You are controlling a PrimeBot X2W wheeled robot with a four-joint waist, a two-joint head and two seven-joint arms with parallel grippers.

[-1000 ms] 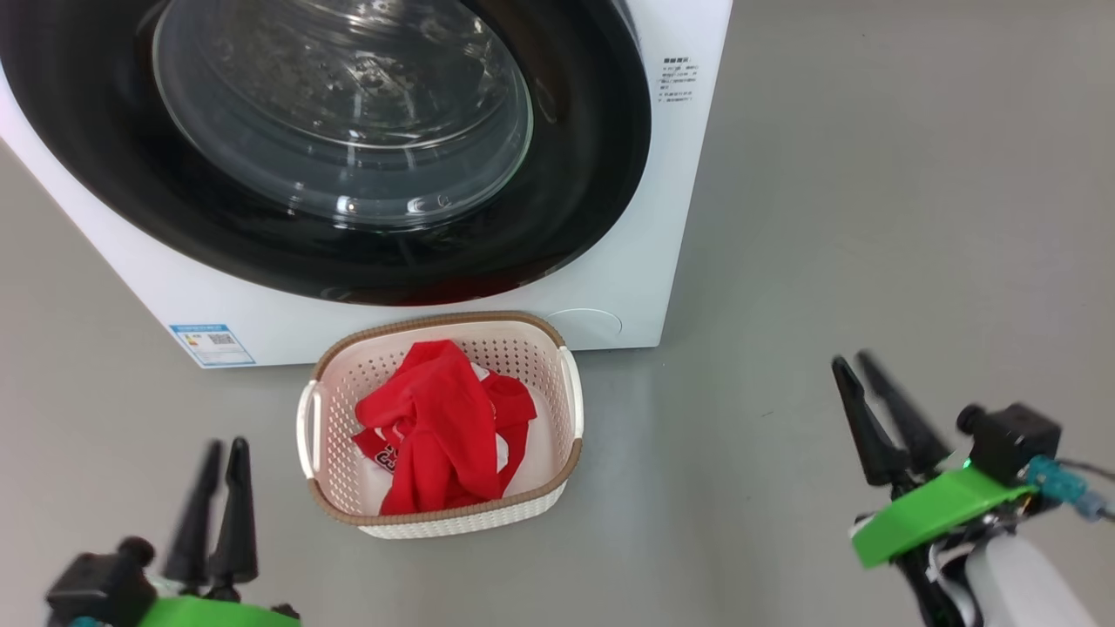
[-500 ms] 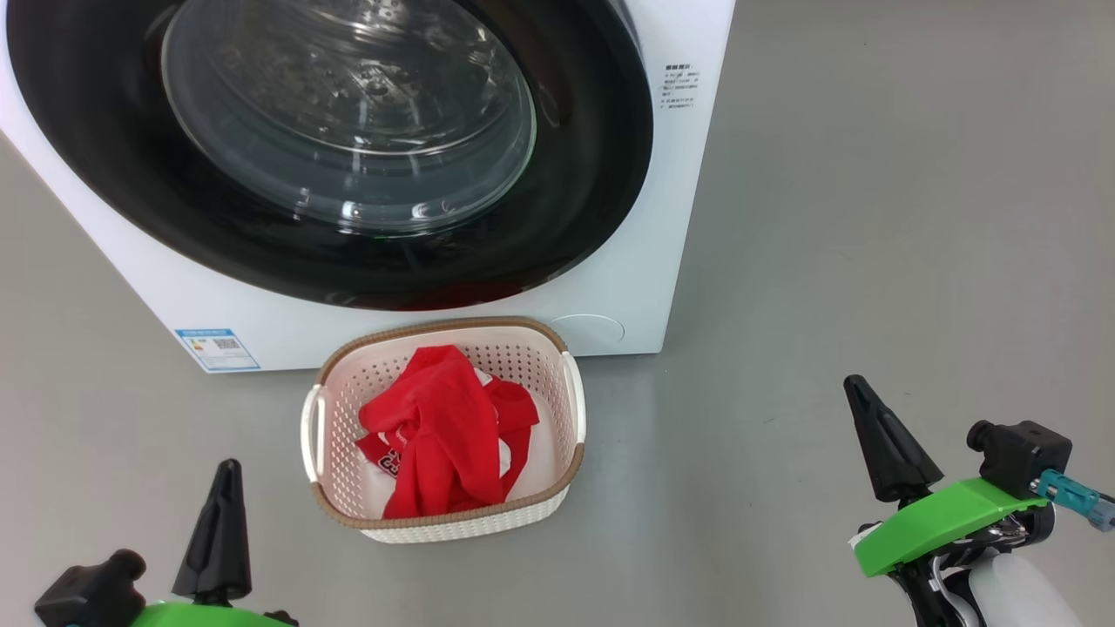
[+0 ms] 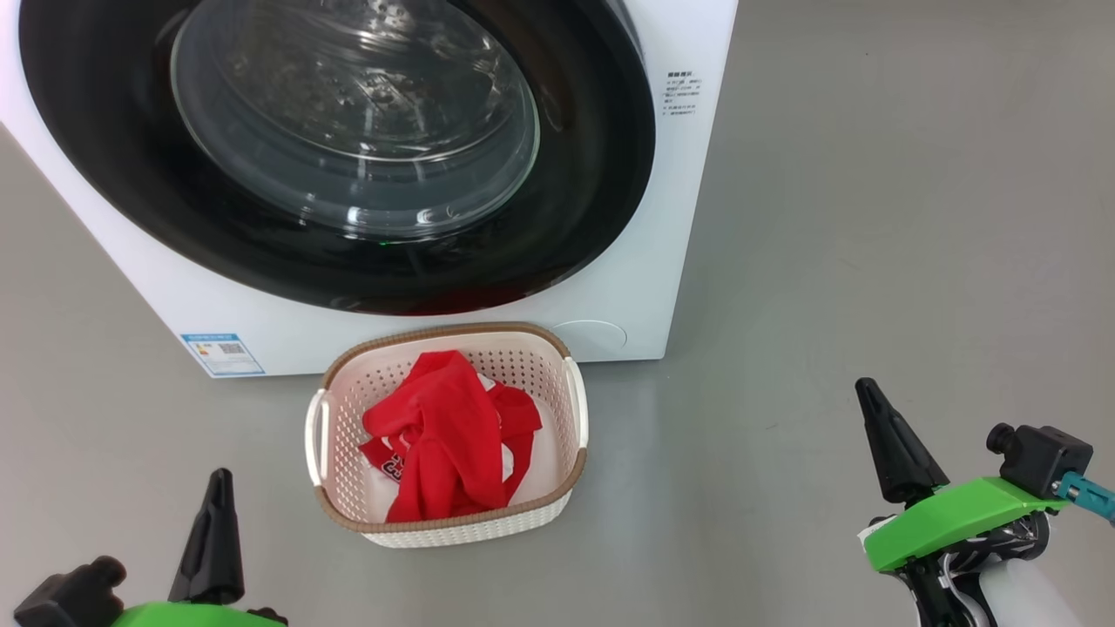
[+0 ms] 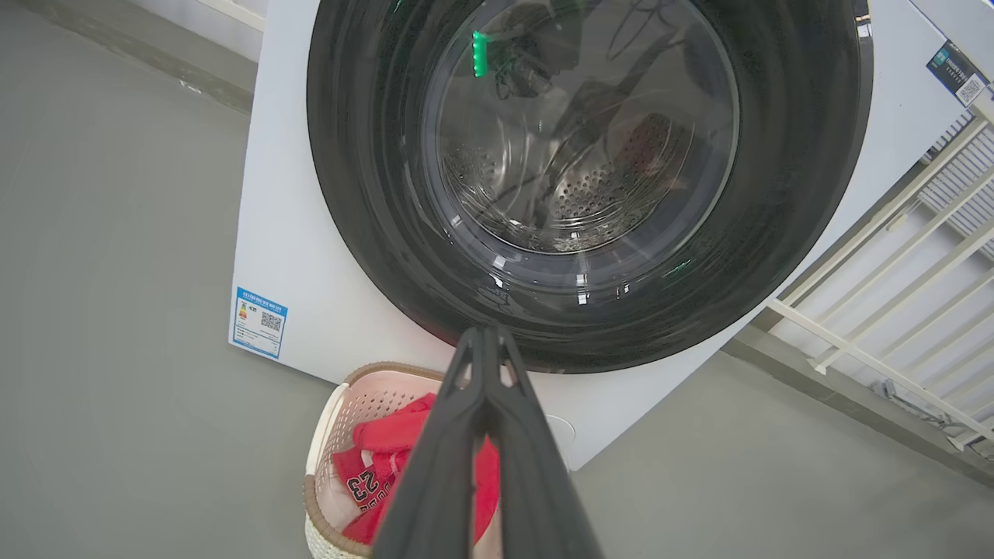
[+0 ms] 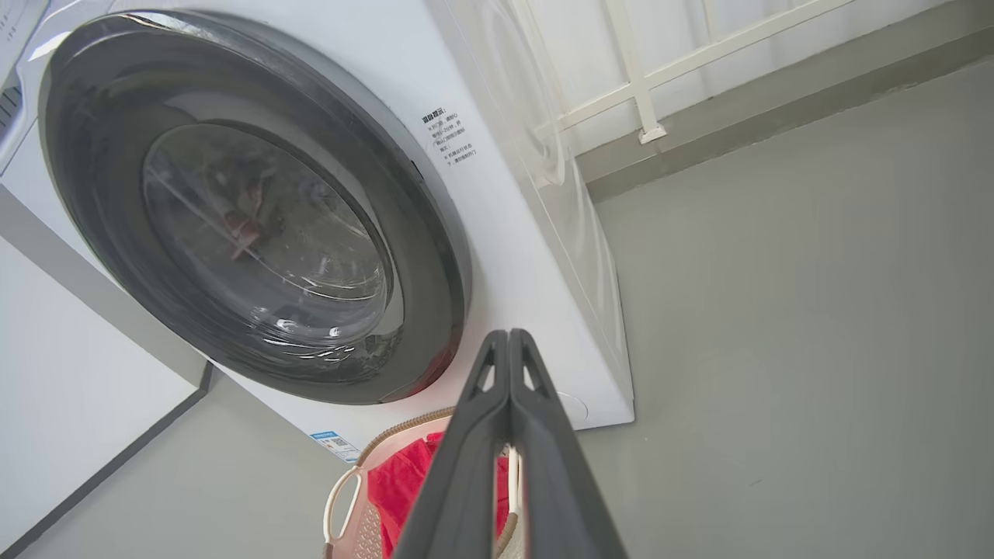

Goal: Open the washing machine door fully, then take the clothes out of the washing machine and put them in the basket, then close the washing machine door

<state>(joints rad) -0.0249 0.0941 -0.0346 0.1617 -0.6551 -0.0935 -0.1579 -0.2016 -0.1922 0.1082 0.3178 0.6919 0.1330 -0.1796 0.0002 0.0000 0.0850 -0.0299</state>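
Note:
The white washing machine (image 3: 662, 218) stands with its black-rimmed round door (image 3: 575, 174) shut against its front, the glass bowl recessed inward. In front of it on the floor sits the cream basket (image 3: 575, 409) holding the red and white clothes (image 3: 444, 435), a "23" showing on the jersey (image 4: 365, 485). My left gripper (image 3: 218, 483) is shut and empty at the lower left, short of the basket. My right gripper (image 3: 867, 392) is shut and empty at the lower right, well right of the basket. Both wrist views show the fingers (image 4: 485, 349) (image 5: 509, 345) pressed together.
Grey floor (image 3: 871, 218) spreads wide to the right of the machine. A white railing (image 4: 893, 256) and a wall base run behind the machine. A blue label sticker (image 3: 222, 353) marks the machine's lower left front.
Both grippers closed from slightly open to shut and sank lower in the head view. The camera shifted a little, moving the machine and basket slightly right and down.

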